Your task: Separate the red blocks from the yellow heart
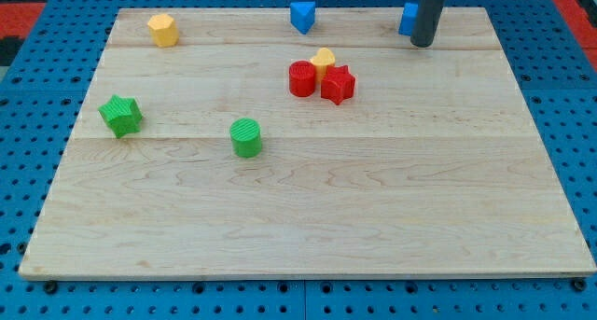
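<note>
My tip (pixel 422 44) rests bare on the wooden board (pixel 308 227) at the far right, carrying nothing, just beside a blue block (pixel 408 19) that the rod partly hides. It stands well apart from the 3 clustered task pieces near the board's centre: the yellow heart (pixel 324 60) on the far side, with the red cylinder (pixel 301 79) touching its near left and the red star (pixel 338 85) touching its near right. Elsewhere sit 1 blue block (pixel 301 16) at the far edge, a yellow block (pixel 162 29) far left, a green star (pixel 120 115) at left, and a green cylinder (pixel 246 137) near the middle.
</note>
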Available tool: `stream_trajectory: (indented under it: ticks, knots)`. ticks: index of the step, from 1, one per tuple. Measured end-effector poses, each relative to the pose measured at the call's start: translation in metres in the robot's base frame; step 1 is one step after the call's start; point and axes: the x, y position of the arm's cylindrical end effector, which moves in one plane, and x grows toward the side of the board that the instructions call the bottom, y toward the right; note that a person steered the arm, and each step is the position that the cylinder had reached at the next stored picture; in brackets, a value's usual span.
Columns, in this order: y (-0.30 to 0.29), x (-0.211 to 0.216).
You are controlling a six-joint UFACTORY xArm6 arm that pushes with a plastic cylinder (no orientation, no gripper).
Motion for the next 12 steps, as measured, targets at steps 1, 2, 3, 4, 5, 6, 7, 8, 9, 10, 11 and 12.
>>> stream_trajectory:
  ticks: [1,2,3,4,5,6,7,8,9,10,11,12]
  knots:
    - [-0.048,0.019]
    - [-0.113,0.043]
    - [-0.130,0.099]
    - [-0.130,0.113]
    - [-0.121,0.111]
    - [-0.112,0.111]
    - [-0.102,0.111]
    - [-0.093,0.111]
    - [-0.082,0.111]
    - [-0.074,0.111]
    - [-0.053,0.113]
    - [-0.026,0.113]
